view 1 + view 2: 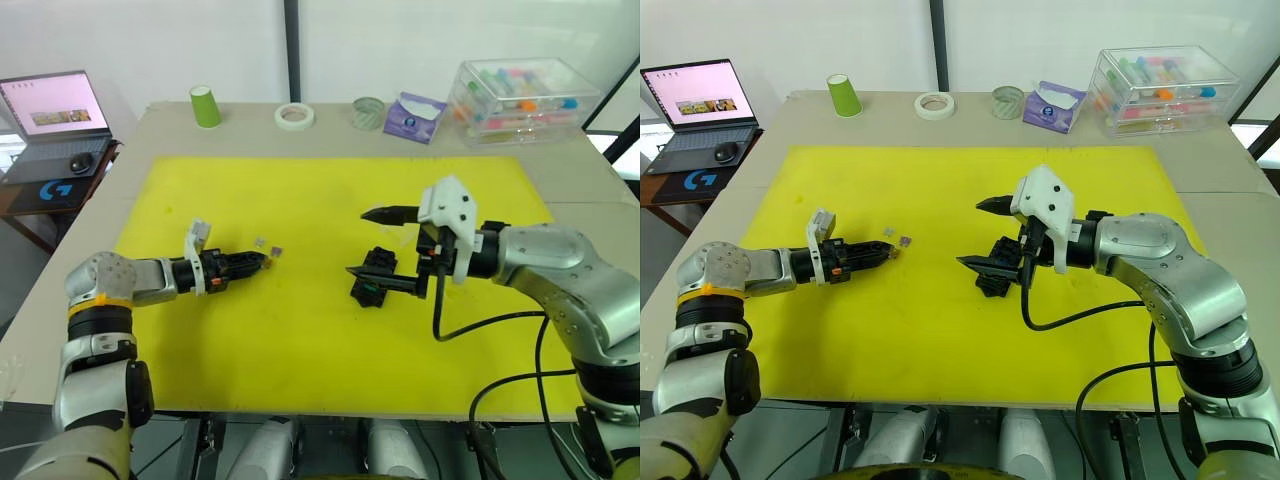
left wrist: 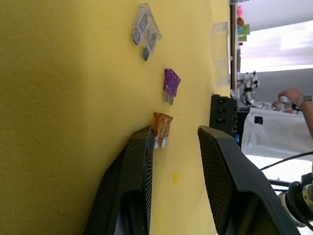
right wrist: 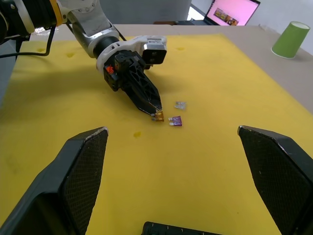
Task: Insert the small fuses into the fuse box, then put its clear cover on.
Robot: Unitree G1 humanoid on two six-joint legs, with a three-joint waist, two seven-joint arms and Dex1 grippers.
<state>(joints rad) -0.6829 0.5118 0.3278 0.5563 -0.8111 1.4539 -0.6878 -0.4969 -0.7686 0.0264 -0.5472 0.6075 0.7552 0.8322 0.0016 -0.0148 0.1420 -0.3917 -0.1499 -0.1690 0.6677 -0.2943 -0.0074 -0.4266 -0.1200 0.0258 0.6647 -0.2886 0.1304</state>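
On the yellow mat [image 1: 300, 330], three small fuses lie in a short row just in front of the left gripper [image 2: 178, 142]: a brown fuse [image 2: 161, 128], a purple fuse [image 2: 171, 84] and a clear grey fuse [image 2: 145, 28]. In the left wrist view each of them lies flat with its two metal blades pointing back toward this gripper, so their long axes go roughly along the direction of the fingers. The brown fuse is the nearest; it touches the tip of one finger [image 2: 142, 161] and lies at the mouth of the gap, not yet held. The left gripper is spread a little and holds nothing. The left arm is stretched low over the mat, with the fingers almost level and pointing toward the middle of the mat. The fuse box [image 1: 372, 280] lies near the centre of the mat, below the nearer finger of the right gripper [image 1: 382, 245], with its long axis running roughly away from the robot. The right gripper is wide apart and grasps nothing; its fingers point toward the robot's left, both high over the mat, the nearer one above the box and the other beyond it. The clear cover [image 2: 220, 51] lies flat on the mat beyond the fuses, near the fuse box. Behind the mat stand a green cup [image 1: 205, 105], a roll of tape [image 1: 295, 116] and a large clear storage box [image 1: 522, 100].
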